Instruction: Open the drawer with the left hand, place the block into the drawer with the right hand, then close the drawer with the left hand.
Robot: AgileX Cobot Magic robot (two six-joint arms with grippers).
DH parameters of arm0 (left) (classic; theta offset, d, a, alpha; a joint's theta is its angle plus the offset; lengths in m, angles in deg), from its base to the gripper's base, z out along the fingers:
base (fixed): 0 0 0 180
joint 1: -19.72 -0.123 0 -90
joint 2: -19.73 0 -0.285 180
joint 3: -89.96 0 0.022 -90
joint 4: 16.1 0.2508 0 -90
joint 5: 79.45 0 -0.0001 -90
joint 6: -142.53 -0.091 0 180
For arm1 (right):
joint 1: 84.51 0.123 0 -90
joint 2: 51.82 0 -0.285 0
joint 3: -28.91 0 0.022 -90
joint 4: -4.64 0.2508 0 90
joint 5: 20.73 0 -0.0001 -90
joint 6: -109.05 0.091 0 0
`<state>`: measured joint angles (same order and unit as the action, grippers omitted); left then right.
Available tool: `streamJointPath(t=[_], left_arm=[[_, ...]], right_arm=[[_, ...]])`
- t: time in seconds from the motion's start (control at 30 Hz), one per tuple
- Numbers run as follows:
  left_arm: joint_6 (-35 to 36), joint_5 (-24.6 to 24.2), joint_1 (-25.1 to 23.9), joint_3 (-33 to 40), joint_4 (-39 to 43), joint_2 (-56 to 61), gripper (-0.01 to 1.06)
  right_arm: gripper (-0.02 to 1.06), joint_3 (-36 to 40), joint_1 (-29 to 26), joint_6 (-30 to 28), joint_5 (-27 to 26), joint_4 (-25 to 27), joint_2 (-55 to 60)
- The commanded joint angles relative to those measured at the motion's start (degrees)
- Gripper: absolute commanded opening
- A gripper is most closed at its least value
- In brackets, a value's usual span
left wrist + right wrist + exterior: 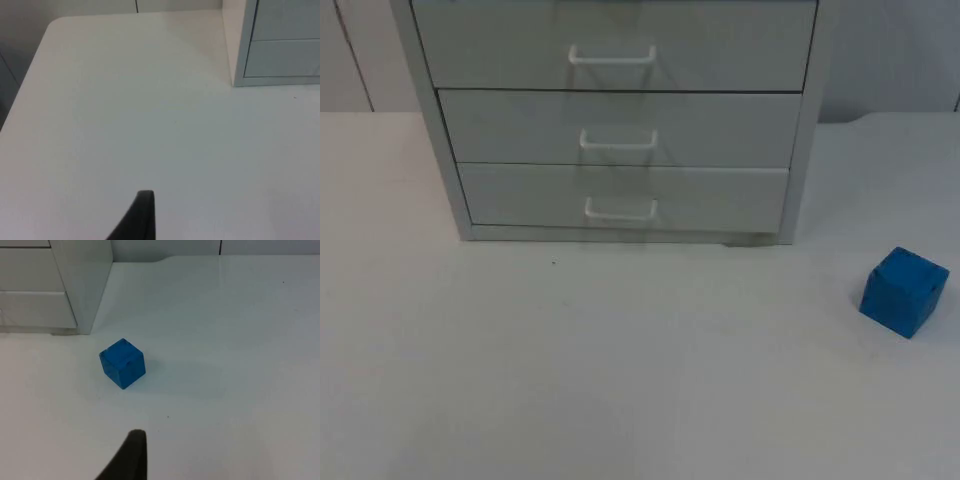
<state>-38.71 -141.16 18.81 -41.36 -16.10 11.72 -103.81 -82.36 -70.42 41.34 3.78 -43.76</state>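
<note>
Drawers all shut; step in hand: opening. Bottom drawer handle point(620, 209) at 12 o'clock on desk point(620, 380). Blue block point(905, 292) at 3 o'clock, apart from cabinet point(620, 120). Left pincer point(142, 220), right pincer point(131, 457) above desk; spread or pressed, cannot tell. Hook handle square, pull straight out.

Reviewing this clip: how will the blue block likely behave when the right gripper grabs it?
The blue block looks like a rigid cube with flat faces, so it should sit steady on the table and probably won't roll. Its smooth sides might slip a little. It stands skewed to the drawer unit, so fingers may twist it.
</note>
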Motion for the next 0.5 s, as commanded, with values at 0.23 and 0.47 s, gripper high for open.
streamJointPath(t=[0.23, 0.47], left_arm=[[0.1, 0.3, 0.2, -0.9, -0.7, -1.5, 1.05], [0.1, 1.5, 0.2, -4.5, -1.0, -14.3, 1.03]], right_arm=[[1.05, -5.5, -0.3, -0.1, -4.3, -0.1, 15.6], [1.05, -9.4, -0.3, -0.1, -8.5, 0.0, 31.2]])
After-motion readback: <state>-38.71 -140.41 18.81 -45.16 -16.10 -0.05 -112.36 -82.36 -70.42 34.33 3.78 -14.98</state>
